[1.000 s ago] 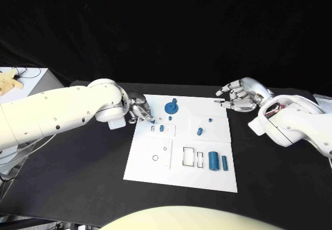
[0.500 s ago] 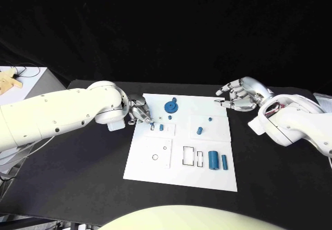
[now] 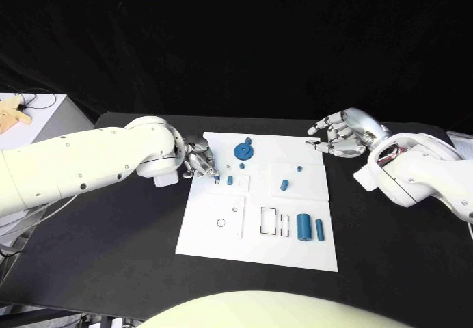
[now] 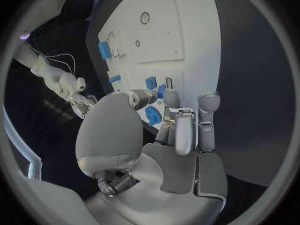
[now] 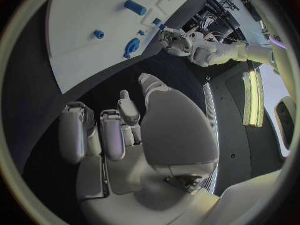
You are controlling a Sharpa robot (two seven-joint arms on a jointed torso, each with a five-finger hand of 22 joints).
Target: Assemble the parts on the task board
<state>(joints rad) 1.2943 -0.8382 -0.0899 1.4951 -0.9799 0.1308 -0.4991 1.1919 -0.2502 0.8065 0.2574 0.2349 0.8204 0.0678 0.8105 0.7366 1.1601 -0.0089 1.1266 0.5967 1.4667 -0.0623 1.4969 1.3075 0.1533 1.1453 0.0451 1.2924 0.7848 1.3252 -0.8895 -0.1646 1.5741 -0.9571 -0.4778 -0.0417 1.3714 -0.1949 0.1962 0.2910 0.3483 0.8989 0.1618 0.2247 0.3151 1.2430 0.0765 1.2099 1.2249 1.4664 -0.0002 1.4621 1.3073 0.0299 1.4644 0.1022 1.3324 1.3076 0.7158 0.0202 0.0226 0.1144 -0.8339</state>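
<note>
At the board's [image 3: 258,232] ten o'clock edge your left hand [image 3: 200,162] hovers, grasp unclear, beside the small peg [image 3: 230,181], so it could knock that peg or the gear [image 3: 243,151] aside, while your right hand [image 3: 340,137] idles empty at two o'clock.

- task board [image 3: 258,236]: flat white sheet, matt, smooth
- blue parts [image 3: 305,228]: smooth, plastic-looking, slight sheen
- left hand [image 3: 200,162] and right hand [image 3: 340,137]: silvery, metal-looking, glossy highlights
- table [image 3: 109,253]: black, matt
- arm shells [image 3: 79,164]: white, smooth, semi-gloss plastic look
</note>
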